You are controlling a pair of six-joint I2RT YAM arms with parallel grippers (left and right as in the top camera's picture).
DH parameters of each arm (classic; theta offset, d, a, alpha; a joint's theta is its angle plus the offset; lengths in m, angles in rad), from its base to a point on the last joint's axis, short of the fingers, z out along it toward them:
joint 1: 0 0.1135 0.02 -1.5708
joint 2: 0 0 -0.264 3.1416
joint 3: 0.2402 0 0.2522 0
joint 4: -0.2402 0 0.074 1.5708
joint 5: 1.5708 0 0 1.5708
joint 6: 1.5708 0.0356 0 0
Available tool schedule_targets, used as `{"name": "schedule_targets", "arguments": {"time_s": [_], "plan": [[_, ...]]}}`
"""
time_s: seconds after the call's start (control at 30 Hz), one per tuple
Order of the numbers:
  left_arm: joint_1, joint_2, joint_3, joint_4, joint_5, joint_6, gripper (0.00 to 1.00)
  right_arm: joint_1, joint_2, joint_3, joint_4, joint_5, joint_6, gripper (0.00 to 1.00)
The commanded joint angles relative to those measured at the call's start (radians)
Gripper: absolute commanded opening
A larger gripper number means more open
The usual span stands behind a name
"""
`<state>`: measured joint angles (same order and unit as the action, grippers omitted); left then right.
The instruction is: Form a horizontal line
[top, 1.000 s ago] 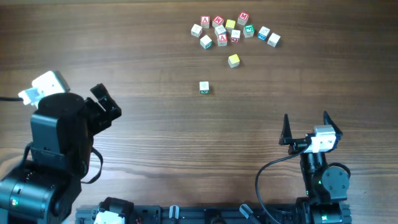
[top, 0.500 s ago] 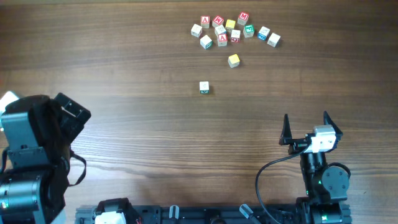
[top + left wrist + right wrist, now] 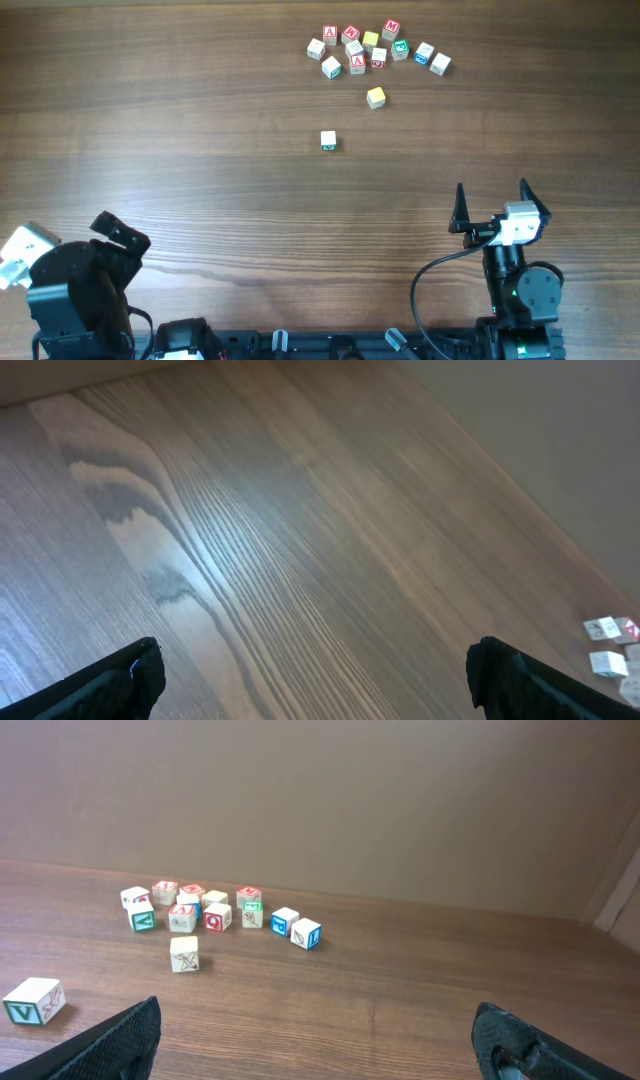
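Green-marked cube [image 3: 328, 140] well beyond right tool [image 3: 492, 186]

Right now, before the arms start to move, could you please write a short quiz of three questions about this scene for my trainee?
1. True or false: the green-marked white cube lies apart from the lone yellow cube, not touching it.
2. The right gripper is: A) open and empty; B) shut on a cube; C) out of view.
3. How many cubes lie outside the cluster of lettered cubes?

Key: 1 true; 2 A; 3 two.
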<state>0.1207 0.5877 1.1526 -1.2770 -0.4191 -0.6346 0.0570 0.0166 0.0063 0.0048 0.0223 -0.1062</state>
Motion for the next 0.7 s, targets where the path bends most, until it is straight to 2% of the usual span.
{"name": "schedule_targets", "arguments": {"time_s": [0.0,0.07,0.13,0.67], "plan": [[0.009,-0.006,-0.010,-0.046,-0.048,-0.046,1.00,-0.004,-0.003,-0.001,0.003,-0.016,0.004,1.00],[0.009,-0.006,-0.010,-0.106,-0.115,-0.147,1.00,-0.004,-0.003,-0.001,0.003,-0.016,0.003,1.00],[0.009,-0.006,-0.010,-0.127,-0.133,-0.183,1.00,-0.004,-0.003,-0.001,0.003,-0.016,0.004,1.00],[0.009,-0.007,-0.011,-0.232,-0.132,-0.189,1.00,-0.004,-0.003,-0.001,0.003,-0.016,0.003,1.00]]}}
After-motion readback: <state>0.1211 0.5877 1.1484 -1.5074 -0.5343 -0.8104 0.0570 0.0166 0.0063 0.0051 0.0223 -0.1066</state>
